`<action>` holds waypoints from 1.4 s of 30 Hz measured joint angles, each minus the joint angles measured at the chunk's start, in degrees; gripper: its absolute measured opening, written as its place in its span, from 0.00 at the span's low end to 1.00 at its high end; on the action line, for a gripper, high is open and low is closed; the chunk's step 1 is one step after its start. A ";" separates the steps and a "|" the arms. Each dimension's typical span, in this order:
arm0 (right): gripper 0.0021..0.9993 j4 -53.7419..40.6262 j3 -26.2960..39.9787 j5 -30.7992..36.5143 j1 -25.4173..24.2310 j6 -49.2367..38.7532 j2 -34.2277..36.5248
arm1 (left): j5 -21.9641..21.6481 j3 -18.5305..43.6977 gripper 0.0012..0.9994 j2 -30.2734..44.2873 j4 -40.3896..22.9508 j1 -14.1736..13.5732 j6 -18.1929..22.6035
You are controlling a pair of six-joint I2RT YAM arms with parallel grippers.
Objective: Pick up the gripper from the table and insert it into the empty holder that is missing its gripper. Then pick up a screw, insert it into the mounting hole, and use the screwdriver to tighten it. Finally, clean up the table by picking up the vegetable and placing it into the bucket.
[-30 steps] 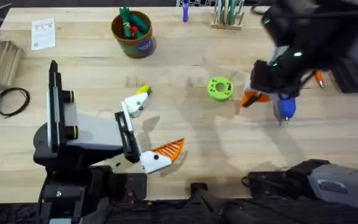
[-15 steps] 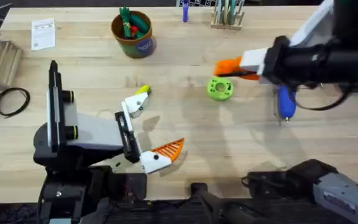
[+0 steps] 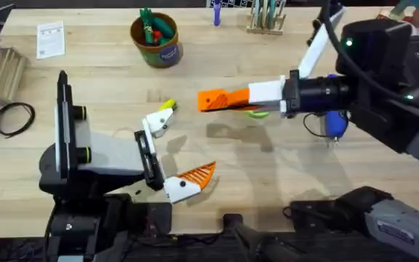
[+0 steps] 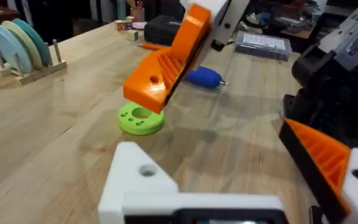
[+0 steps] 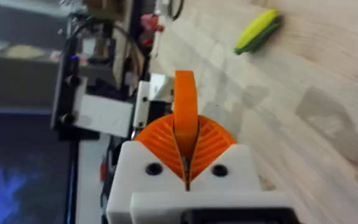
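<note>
Swinging left across the middle of the overhead frame, the right pincer (image 3: 213,100) has travelled a good way in the last second. It was over at centre right, above the screwdriver (image 3: 333,125), and now reaches past the green disc (image 3: 256,112) toward the left arm. Nothing else on the desk (image 3: 268,182) has shifted.

Its orange pads are pressed together, and in its own wrist view a thin orange wedge, the gripper (image 5: 185,106), stands clamped between them. It is held well above the desk, not yet at the mount.

The left pincer (image 3: 177,149) sits spread wide at lower centre. The bare white holder (image 3: 155,124) forms one side and the orange-tipped finger (image 3: 195,175) the other.

What worries me is the approach. The wedge is pinched along a narrow edge, so any nudge against the holder could twist it in the pads or pop it loose. The vegetable (image 3: 167,106) lies just beside the holder, on the side the right arm comes from. A low or slightly wide entry could knock it away, or wedge it between the parts. The two arms are also closing on each other, so a contact between them could throw off the fit.

The bucket (image 3: 156,38) waits at upper left, well apart.
</note>
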 joint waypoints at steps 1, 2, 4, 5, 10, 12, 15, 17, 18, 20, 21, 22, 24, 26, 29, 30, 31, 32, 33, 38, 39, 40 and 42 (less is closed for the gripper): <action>0.01 1.35 0.00 -1.66 0.00 0.12 0.84 | -0.02 0.00 0.99 0.00 0.00 0.00 0.01; 0.01 2.97 0.00 -3.55 0.00 0.37 1.85 | 0.00 0.00 0.99 0.00 0.00 0.00 0.01; 0.01 6.57 -0.01 -7.55 0.00 0.98 4.32 | -0.02 0.00 0.99 0.00 0.00 0.00 0.01; 0.01 8.16 0.00 -9.48 0.00 1.26 5.57 | -0.02 0.00 0.99 0.00 0.00 0.00 0.01; 0.01 13.14 -0.01 -18.70 0.00 2.53 12.40 | -0.02 0.00 0.99 0.00 0.00 0.00 0.01; 0.01 13.32 0.00 -21.90 0.00 2.75 14.97 | -0.02 0.00 0.99 0.00 0.00 0.00 0.01; 0.01 13.41 -0.02 -25.55 0.00 2.95 18.82 | -0.02 0.00 0.99 0.00 0.00 0.00 -0.01; 0.01 13.45 -0.02 -27.08 0.00 2.98 21.22 | -0.02 0.00 0.99 0.00 0.00 0.00 0.01; 0.01 13.58 -0.02 -27.54 0.00 3.02 22.26 | -0.02 0.00 0.99 0.00 0.00 0.00 0.01; 0.01 15.38 -0.04 -28.38 0.30 3.26 24.45 | -0.02 0.00 0.99 0.00 0.00 0.00 0.01; 0.01 16.72 -0.04 -28.59 0.60 3.50 25.39 | -0.02 0.00 0.99 0.02 0.00 0.00 0.00; 0.01 18.47 -0.04 -28.78 1.08 3.98 26.25 | 0.00 0.00 0.99 0.00 0.00 0.00 0.01; 0.01 22.90 -0.12 -29.01 2.19 5.32 27.46 | -0.02 0.00 0.99 0.00 0.00 0.00 0.01; 0.01 28.68 -0.15 -29.21 3.31 7.41 28.14 | -0.02 0.00 0.99 0.00 0.00 0.00 -0.01; 0.01 37.65 -0.15 -29.23 4.54 12.15 28.60 | -0.02 0.00 0.99 0.00 0.00 0.00 0.01; 0.01 39.85 -0.15 -29.18 4.70 13.76 28.73 | -0.01 0.00 0.99 0.02 0.00 0.00 0.01; 0.01 41.86 -0.15 -29.17 4.76 15.61 28.96 | -0.02 0.00 0.99 0.00 0.00 0.00 0.01; 0.01 43.03 -0.15 -29.17 4.77 16.87 29.25 | 0.00 0.00 0.99 0.00 0.00 0.00 0.01; 0.01 43.82 -0.15 -29.17 4.79 18.10 29.62 | -0.02 0.00 0.99 0.00 0.00 0.00 0.01; 0.01 45.05 -0.15 -29.15 5.74 21.87 32.40 | 0.00 0.00 0.99 0.00 0.00 0.00 0.01; 0.01 45.74 -0.15 -29.13 6.02 22.25 32.93 | -0.02 0.00 0.99 0.02 0.00 0.00 0.01; 0.01 46.61 -0.15 -29.14 6.24 22.77 33.47 | -0.01 0.00 0.99 0.01 0.00 0.00 0.00; 0.01 48.35 -0.15 -29.15 6.52 24.14 34.61 | 0.00 0.00 0.99 0.02 0.00 0.00 0.01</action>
